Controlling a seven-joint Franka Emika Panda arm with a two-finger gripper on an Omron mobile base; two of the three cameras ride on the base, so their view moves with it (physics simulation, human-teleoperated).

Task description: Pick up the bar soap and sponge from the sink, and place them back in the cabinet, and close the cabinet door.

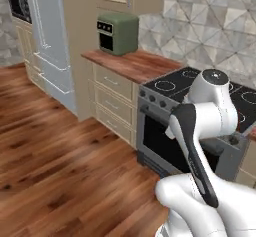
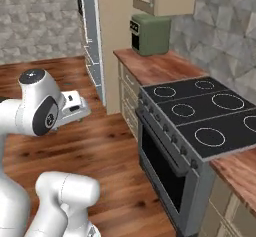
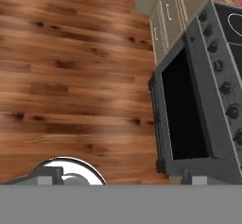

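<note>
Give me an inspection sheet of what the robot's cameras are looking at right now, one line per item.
Surface: brown wooden counter beside a black stove, wood plank floor below.
Job's things: nothing seen of soap, sponge or sink.
Clutter: green toaster oven on the counter.
Grippers: gripper points down at the floor beside the oven door; open or shut, cannot tell.
Cables: nothing seen.
Surroundings: beige drawers, grey fridge, patterned grey wall tiles.

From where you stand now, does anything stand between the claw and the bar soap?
I cannot tell. The claw hangs open over the brown wooden floor, beside the grey oven with the black cooktop. The way from there to the soap cannot be judged from these pictures.
</note>
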